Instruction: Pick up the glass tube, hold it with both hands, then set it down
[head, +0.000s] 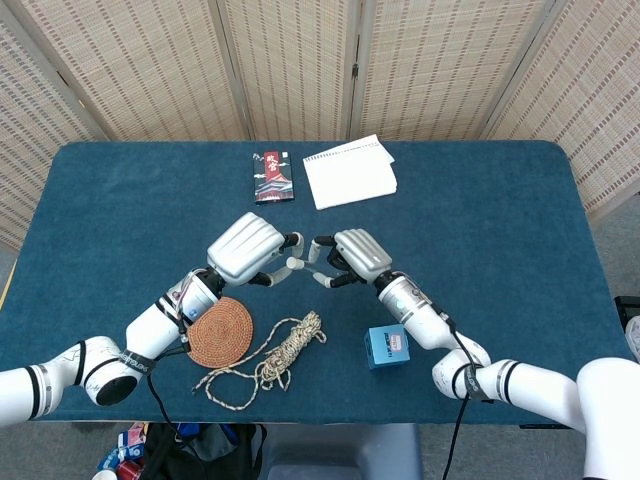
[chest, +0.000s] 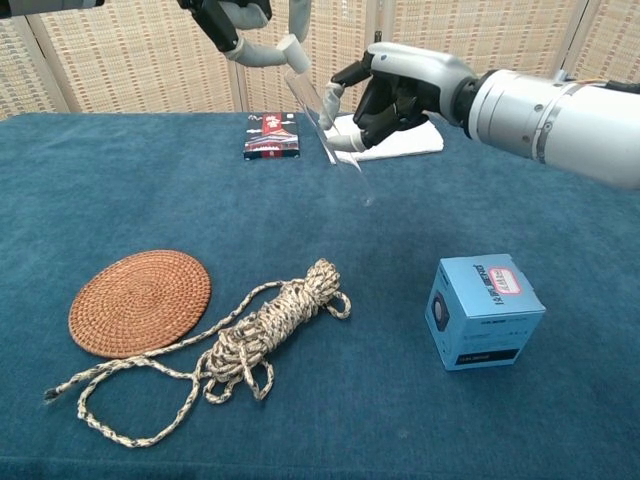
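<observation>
On the left of the blue table (chest: 90, 190) we see a woven coaster (chest: 140, 301) and a coiled rope (chest: 262, 327). Above mid-table our left hand (head: 243, 249) pinches the white cap at the upper end of the glass tube (chest: 328, 143), which slants down to the right, clear of the cloth. Our right hand (chest: 395, 88) grips its middle. A blue box (chest: 482, 310) sits far right.

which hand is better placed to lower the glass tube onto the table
Right, probably. The right hand grips the glass tube near its middle, while the left hand only holds the white cap at its upper end.
</observation>
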